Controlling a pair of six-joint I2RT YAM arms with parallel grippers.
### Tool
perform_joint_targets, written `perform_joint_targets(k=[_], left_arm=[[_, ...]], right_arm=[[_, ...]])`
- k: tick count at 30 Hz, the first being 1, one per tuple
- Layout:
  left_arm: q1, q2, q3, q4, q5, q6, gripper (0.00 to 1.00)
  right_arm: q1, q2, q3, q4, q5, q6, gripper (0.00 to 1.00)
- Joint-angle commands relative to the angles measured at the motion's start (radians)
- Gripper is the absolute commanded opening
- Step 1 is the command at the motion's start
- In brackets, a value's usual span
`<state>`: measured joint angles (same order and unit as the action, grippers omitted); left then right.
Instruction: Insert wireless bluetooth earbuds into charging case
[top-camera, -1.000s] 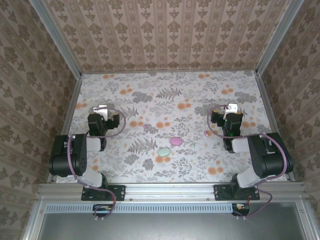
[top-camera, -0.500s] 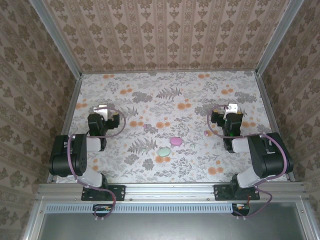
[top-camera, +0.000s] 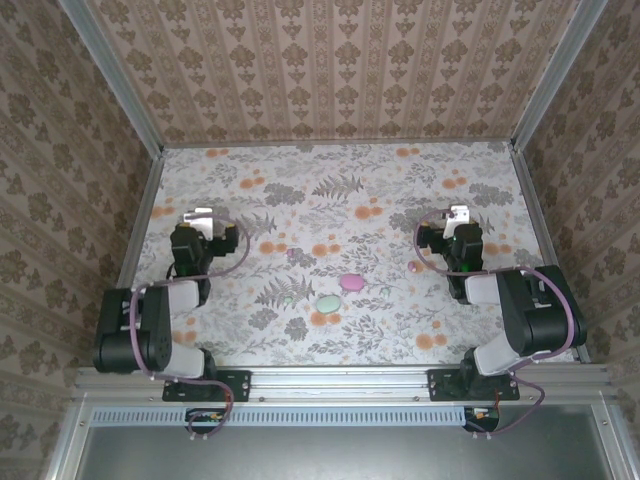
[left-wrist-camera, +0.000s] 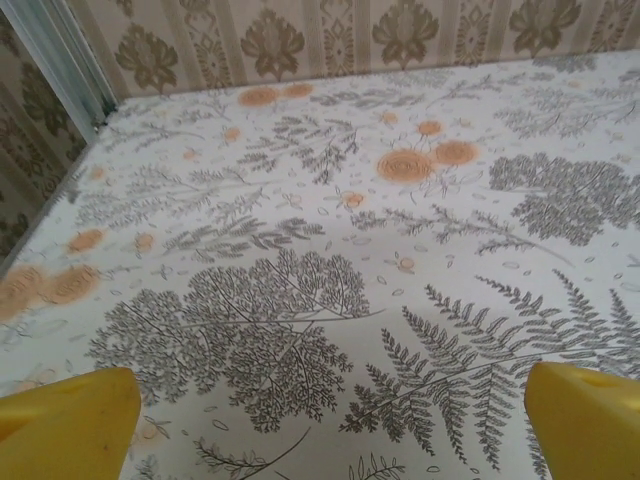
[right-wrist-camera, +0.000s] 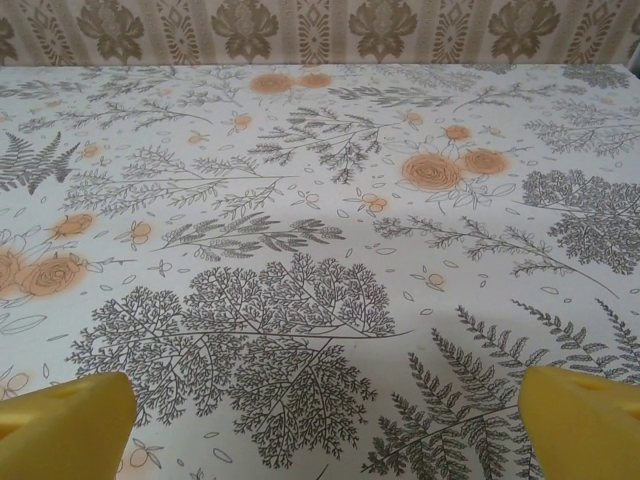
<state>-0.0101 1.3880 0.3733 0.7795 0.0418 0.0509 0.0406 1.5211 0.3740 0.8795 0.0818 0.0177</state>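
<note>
- Well left of pink case (top-camera: 352, 282), somewhat farther back: left gripper (top-camera: 200, 216), jaws spread wide, nothing between them. From left wrist camera, yellow fingertips (left-wrist-camera: 70, 420) at the two lower corners, bare floral table (left-wrist-camera: 320, 250) in the gap.
- Left of pink case, a little farther back: pinkish earbud (top-camera: 291, 253), loose on the table, apart from both cases.
- Just left of pink case and nearer the arm bases: mint case (top-camera: 327, 302), close beside it; touching or not, cannot tell. Lid state too small to make out.
- Pink case itself: flat on the table, lid state likewise unreadable.
- Right of pink case, slightly farther back: pale earbud (top-camera: 411, 266), loose on the table, not in either case.
- Well right of pink case, beyond the pale earbud: right gripper (top-camera: 461, 214), jaws spread wide, empty. From right wrist camera, yellow fingertips (right-wrist-camera: 65, 425) at the lower corners, only patterned table between.
</note>
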Motion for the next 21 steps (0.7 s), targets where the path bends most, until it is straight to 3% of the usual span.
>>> perform_joint_targets(k=[1,3,6,8,11,16,19,21], left_arm=[[0.01,-0.118,0.003,-0.115,-0.003,-0.029,1.0],[0.01,-0.197,-0.004,-0.146,-0.02,-0.062,1.0],[0.011,-0.275,0.035,-0.252,-0.036,-0.136,1.0],[0.012,-0.316,0.065,-0.315,-0.003,-0.18,1.0],[0.013,-0.371,0.065,-0.323,-0.012,-0.309,1.0],[0.012,-0.454,0.061,-0.39,0.013,-0.427,1.0],[0.011,-0.481,0.055,-0.403,0.138,-0.428,1.0],[0.001,-0.48,0.039,-0.381,0.216,-0.46,1.0]], right_arm=[[-0.001,-0.063,0.0,-0.024,-0.026,-0.018,1.0],[0.001,-0.12,0.072,-0.22,-0.028,-0.013,1.0],[0.001,-0.19,0.297,-0.723,-0.064,0.015,1.0],[0.0,-0.189,0.387,-0.872,-0.067,0.046,1.0],[0.001,-0.25,0.371,-0.854,-0.215,0.025,1.0],[0.002,-0.377,0.242,-0.642,-0.513,-0.027,0.92],[0.014,-0.384,0.249,-0.664,-0.668,-0.109,0.9],[0.043,-0.352,0.282,-0.746,-0.749,-0.216,0.8]])
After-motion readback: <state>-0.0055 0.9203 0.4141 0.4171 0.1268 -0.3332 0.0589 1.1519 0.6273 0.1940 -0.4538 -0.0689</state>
